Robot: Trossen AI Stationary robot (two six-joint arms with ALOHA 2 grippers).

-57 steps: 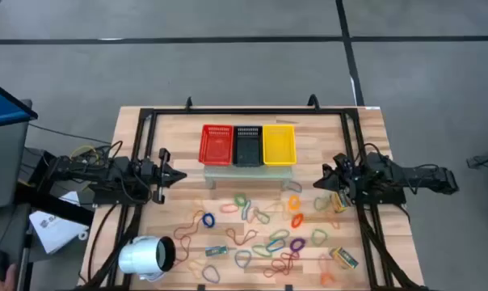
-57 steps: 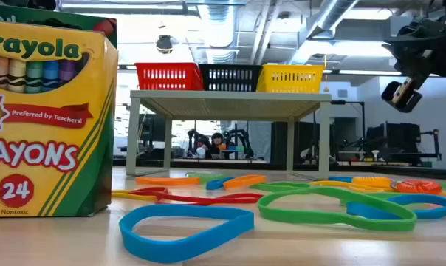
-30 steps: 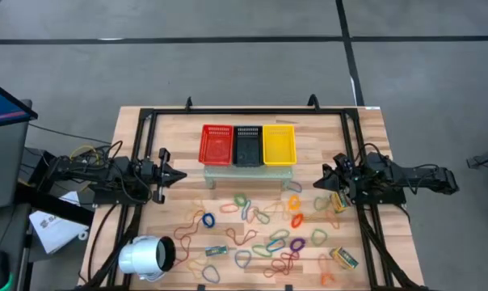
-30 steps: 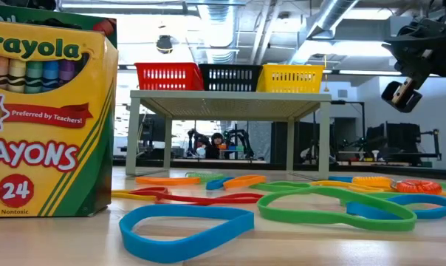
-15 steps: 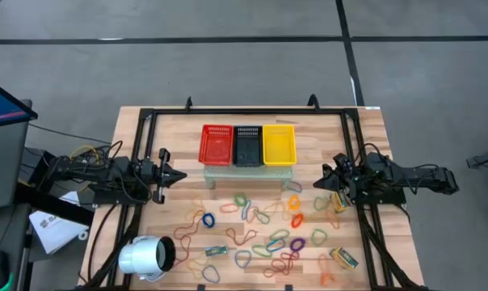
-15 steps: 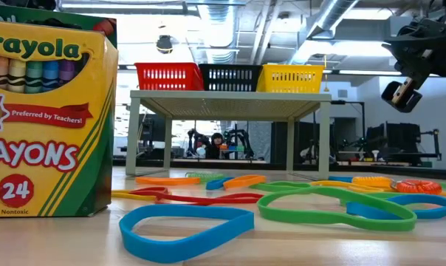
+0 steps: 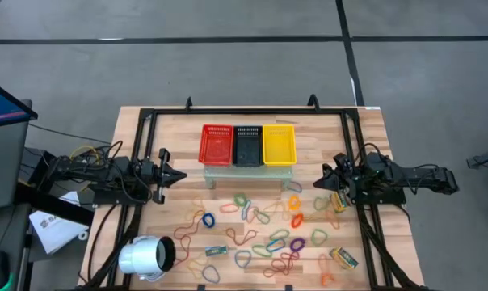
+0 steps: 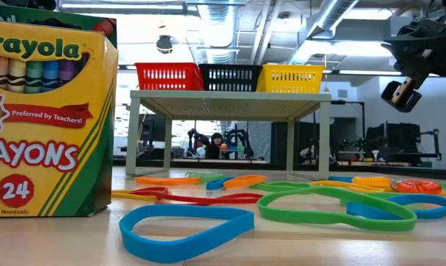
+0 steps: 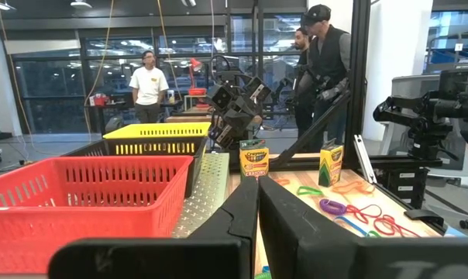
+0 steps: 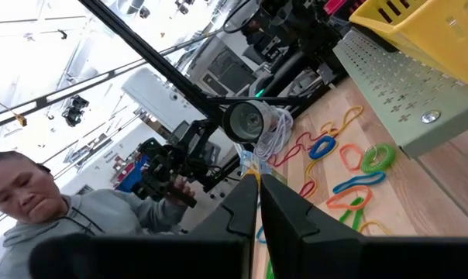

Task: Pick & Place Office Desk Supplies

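Nothing moved: left tool (image 7: 179, 175) and right tool (image 7: 318, 184) stay pressed together; rubber bands (image 7: 264, 230) half-overlap.

Place: you are in a robotics lab, an open industrial hall.
Ceiling: above the small raised shelf (image 8: 230, 96) you see bare ducts and pipes.
Floor: around the wooden table (image 7: 135, 121) you see grey concrete with dark seams.
Beyond the shelf: you see more robot rigs (image 9: 234, 105), glass walls and standing people (image 9: 149, 85).
Table frame: black rails (image 7: 248, 111) edge the table.
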